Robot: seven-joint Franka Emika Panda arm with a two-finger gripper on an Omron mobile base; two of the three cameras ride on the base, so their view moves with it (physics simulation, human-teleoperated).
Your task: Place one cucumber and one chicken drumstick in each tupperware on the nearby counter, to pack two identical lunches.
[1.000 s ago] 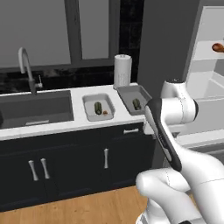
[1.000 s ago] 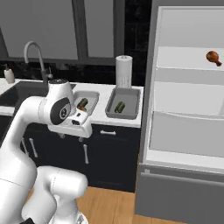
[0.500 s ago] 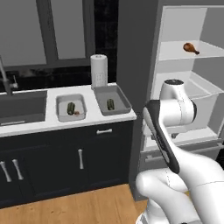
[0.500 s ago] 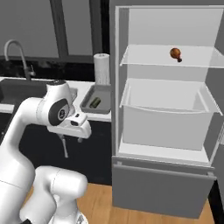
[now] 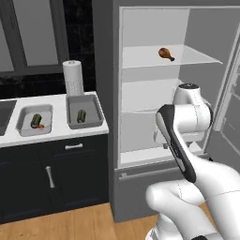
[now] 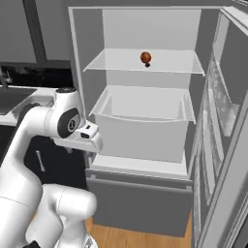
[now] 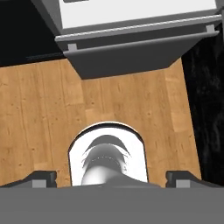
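Chicken drumstick (image 5: 165, 53) lies on fridge shelf (image 5: 197, 57), above open tool (image 7: 111, 177).

The fridge (image 5: 140, 28) stands open, and its upper shelf (image 5: 187, 58) is bare around the chicken drumstick (image 5: 165, 53) — there is free room on both sides of it and above it. Below, a white drawer bin (image 6: 140, 123) sits under the lower shelf and leaves the way to that shelf free. The open fridge door (image 6: 227, 126) bounds the right side.

On the table (image 5: 51, 133) the paper towel roll (image 5: 73, 78) stands upright just behind the larger tupperware (image 5: 96, 117), so the way in from above and from the front is free. The smaller tupperware (image 5: 23, 129) lies just beside it; the gap between them seems narrow.

The end effector (image 7: 111, 179) points down at bare wooden floor (image 7: 39, 109), jaws spread wide.
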